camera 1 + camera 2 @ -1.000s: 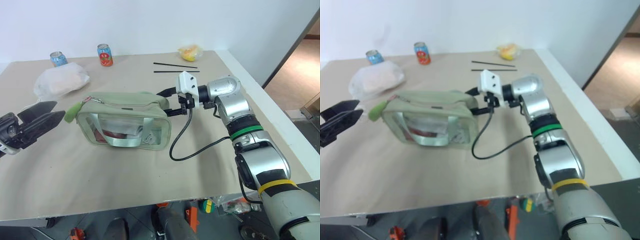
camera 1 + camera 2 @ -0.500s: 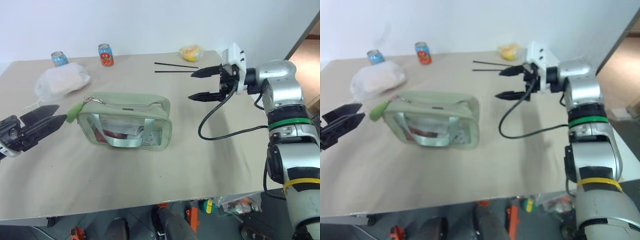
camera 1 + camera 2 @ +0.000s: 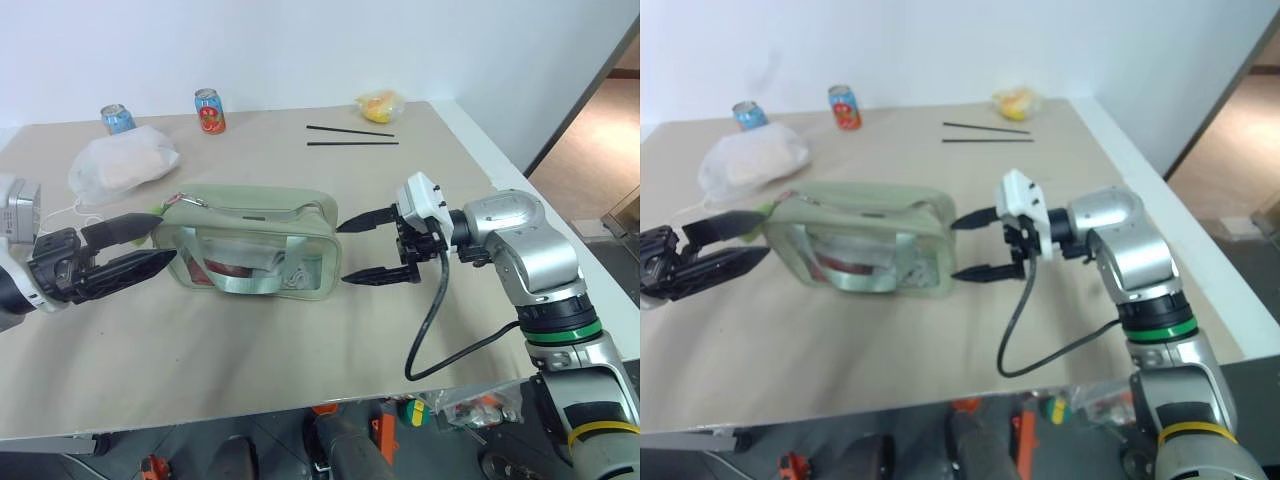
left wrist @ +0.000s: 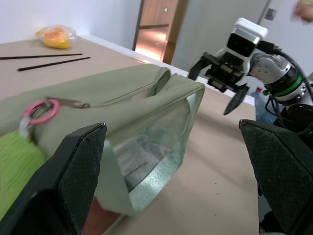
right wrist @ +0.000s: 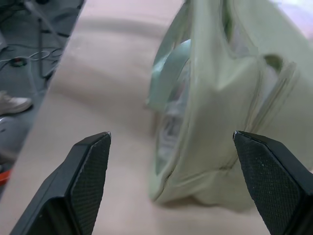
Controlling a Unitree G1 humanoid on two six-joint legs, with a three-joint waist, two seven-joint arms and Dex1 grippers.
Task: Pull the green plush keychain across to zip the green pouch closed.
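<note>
Behind the green pouch (image 3: pixel 250 240), white bag (image 3: pixel 122 162), two cans; both claws wide.

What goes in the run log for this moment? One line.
left claw: open, at green plush keychain | right claw: open, beside green pouch | zipper: not pulled

Lighting was bright, even, overhead; soft shadows lay on the table (image 3: pixel 300 330); right wrist view was blurred throughout.
</note>
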